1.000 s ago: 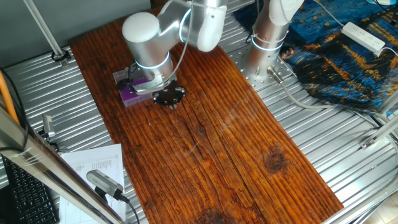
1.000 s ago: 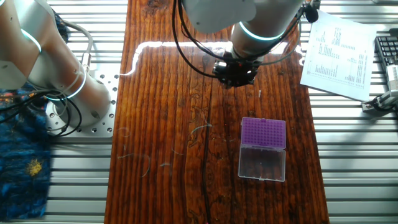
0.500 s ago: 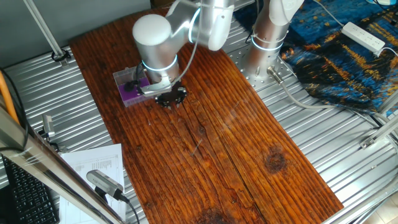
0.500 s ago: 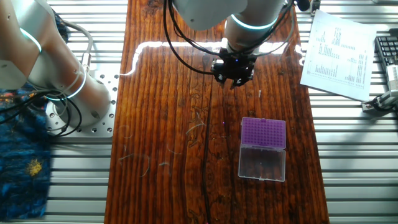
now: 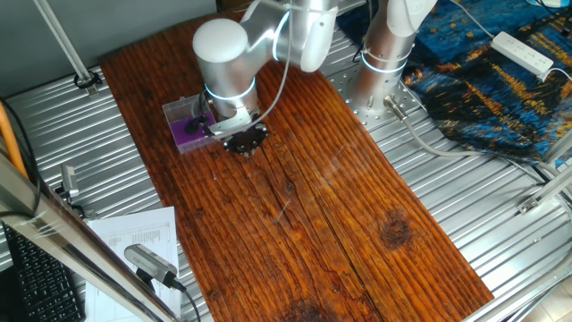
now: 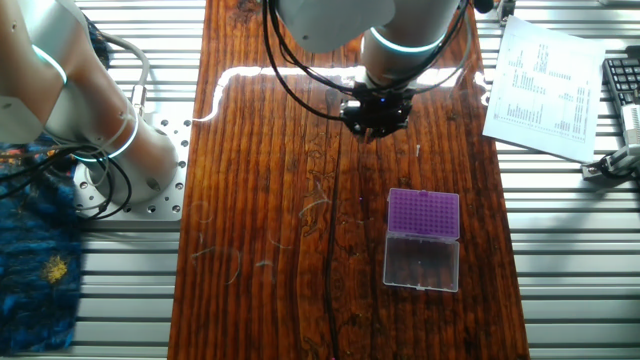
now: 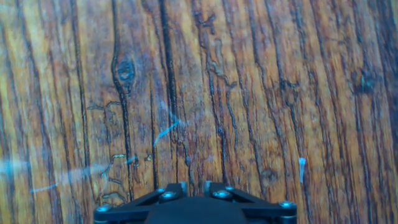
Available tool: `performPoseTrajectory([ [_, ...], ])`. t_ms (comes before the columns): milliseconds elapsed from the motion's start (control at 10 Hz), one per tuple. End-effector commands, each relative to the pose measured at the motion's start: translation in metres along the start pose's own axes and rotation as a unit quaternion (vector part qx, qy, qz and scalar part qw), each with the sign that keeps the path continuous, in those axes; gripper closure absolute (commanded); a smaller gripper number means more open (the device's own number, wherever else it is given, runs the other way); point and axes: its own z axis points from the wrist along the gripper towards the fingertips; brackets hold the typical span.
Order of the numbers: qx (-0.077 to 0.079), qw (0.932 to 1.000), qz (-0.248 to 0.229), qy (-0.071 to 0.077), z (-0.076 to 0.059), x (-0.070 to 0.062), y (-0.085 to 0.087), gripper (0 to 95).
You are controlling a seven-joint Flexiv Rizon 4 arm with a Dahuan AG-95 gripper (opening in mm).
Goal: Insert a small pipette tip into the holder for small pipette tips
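Observation:
The holder for small pipette tips [image 6: 424,212] is a clear box with a purple rack, and its clear lid lies open towards the near edge. In one fixed view the holder [image 5: 186,132] sits partly behind the arm. A pale sliver, the small pipette tip [image 6: 418,151], lies on the wood between the holder and the gripper. It also shows in the hand view as the tip [image 7: 301,168], ahead and to the right. My gripper [image 6: 375,112] [image 5: 244,141] [image 7: 194,185] hovers low over bare wood. Its jaws stand slightly apart with nothing between them.
The wooden board [image 6: 270,200] carries faint pale scratches. A printed sheet [image 6: 545,85] and a keyboard [image 6: 622,90] lie on the metal slats beside it. The arm's base [image 6: 90,120] stands on the opposite side, with blue cloth [image 5: 500,72] beyond.
The gripper has turned a little in place, then stopped. The holder and the tip have not moved.

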Motion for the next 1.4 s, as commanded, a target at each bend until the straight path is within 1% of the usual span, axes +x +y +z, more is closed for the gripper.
performPoseTrajectory([
  [100,0.005,0.9999,0.009,0.001,-0.001,0.002,-0.004,95.0],
  [200,0.004,1.0000,0.003,-0.001,-0.001,0.006,-0.009,95.0],
  [300,0.004,1.0000,0.002,-0.001,-0.001,0.007,-0.013,95.0],
  [400,0.001,1.0000,0.005,-0.003,-0.001,0.007,-0.013,95.0],
  [500,-0.015,0.9996,0.005,-0.022,-0.001,0.007,-0.013,76.0],
  [600,-0.017,0.9995,0.014,-0.024,-0.001,0.007,-0.013,95.0],
  [800,-0.016,0.9993,0.028,-0.018,-0.001,0.007,-0.013,95.0],
  [900,-0.014,0.9997,0.018,-0.013,-0.001,0.007,-0.013,95.0],
  [1100,-0.009,0.9999,0.012,-0.002,-0.001,0.007,-0.013,95.0],
  [1200,-0.006,0.9999,0.010,0.000,-0.001,0.007,-0.013,95.0],
  [1300,0.000,1.0000,-0.007,0.007,-0.005,0.003,-0.021,76.0],
  [1400,0.001,0.9993,-0.032,0.019,-0.007,0.001,-0.030,76.0],
])
